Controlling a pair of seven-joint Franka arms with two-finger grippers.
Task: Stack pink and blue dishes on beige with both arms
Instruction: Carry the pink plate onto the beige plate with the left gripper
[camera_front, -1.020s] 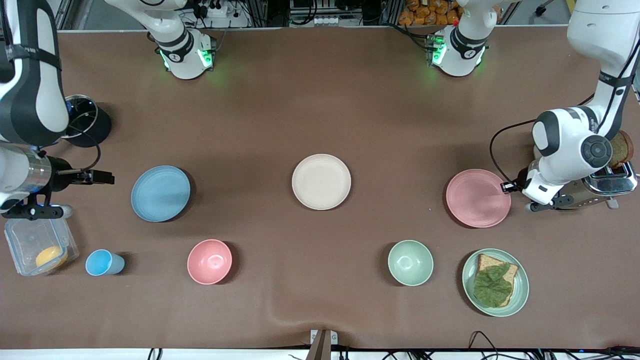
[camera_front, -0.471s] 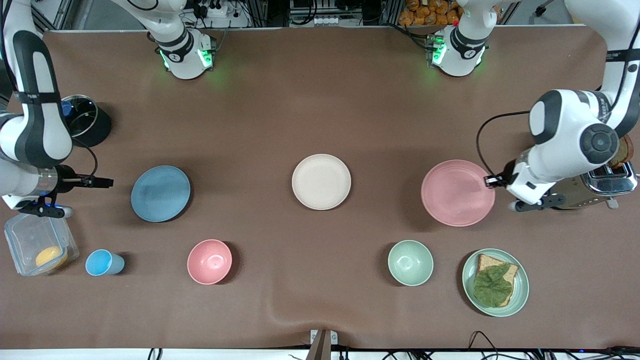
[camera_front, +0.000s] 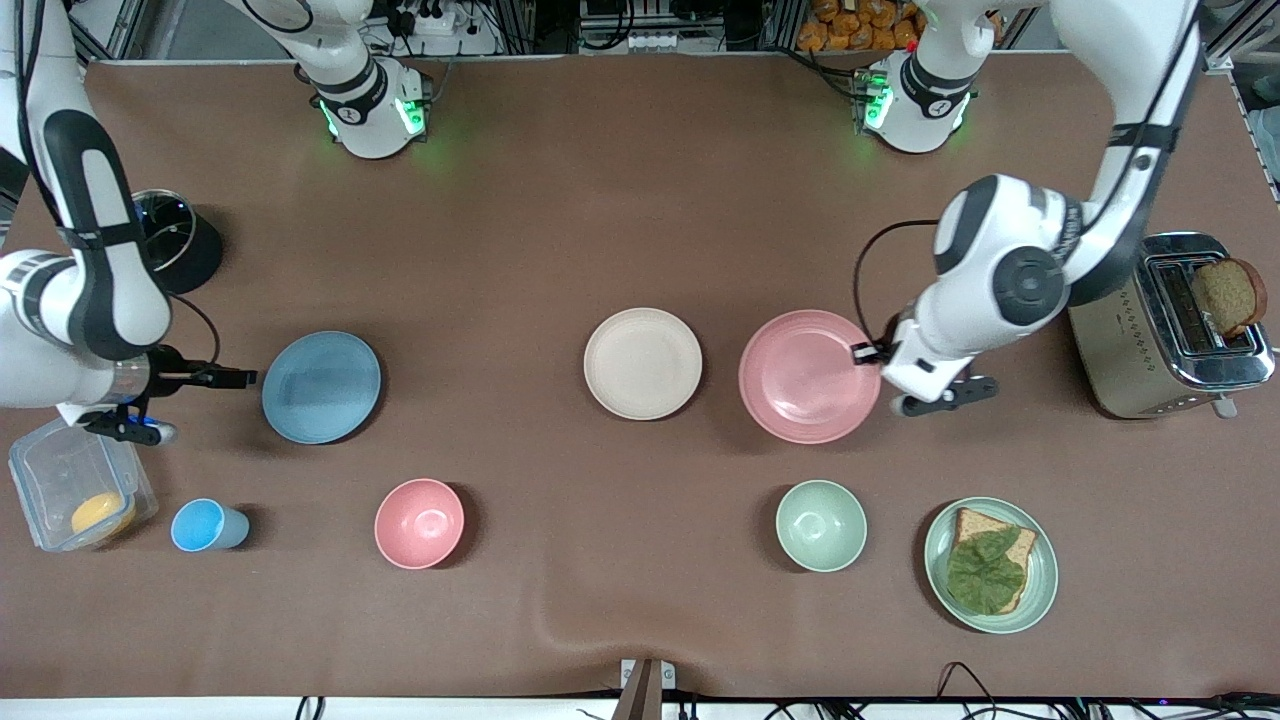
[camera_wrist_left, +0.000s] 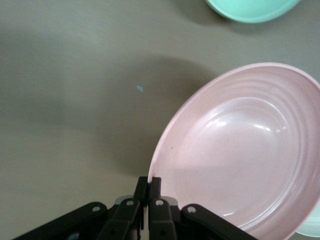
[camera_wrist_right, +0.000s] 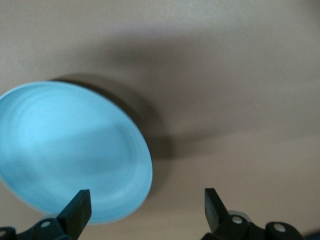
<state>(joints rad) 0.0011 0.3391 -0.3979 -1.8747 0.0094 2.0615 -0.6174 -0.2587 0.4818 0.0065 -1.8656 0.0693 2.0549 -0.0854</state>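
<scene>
The pale pink plate (camera_front: 805, 378) hangs tilted a little above the table, beside the beige plate (camera_front: 643, 363) toward the left arm's end. My left gripper (camera_front: 868, 353) is shut on its rim; the left wrist view shows the gripper (camera_wrist_left: 150, 183) pinching the edge of the pink plate (camera_wrist_left: 240, 150). The light blue plate (camera_front: 321, 387) lies flat toward the right arm's end. My right gripper (camera_front: 240, 378) stands open just off its rim. In the right wrist view, the gripper (camera_wrist_right: 145, 204) spans the edge of the blue plate (camera_wrist_right: 65, 150) without touching it.
Nearer the camera stand a blue cup (camera_front: 205, 526), a pink bowl (camera_front: 419, 523), a green bowl (camera_front: 821, 525) and a green plate (camera_front: 1040, 590) with bread and a leaf. A toaster (camera_front: 1130, 340), a clear container (camera_front: 50, 480) and a lidded black pot (camera_front: 185, 250) sit at the table's ends.
The left gripper has lifted the pink plate and carried it from beside the toaster toward the beige plate. The right gripper has crept closer to the blue plate's rim.
</scene>
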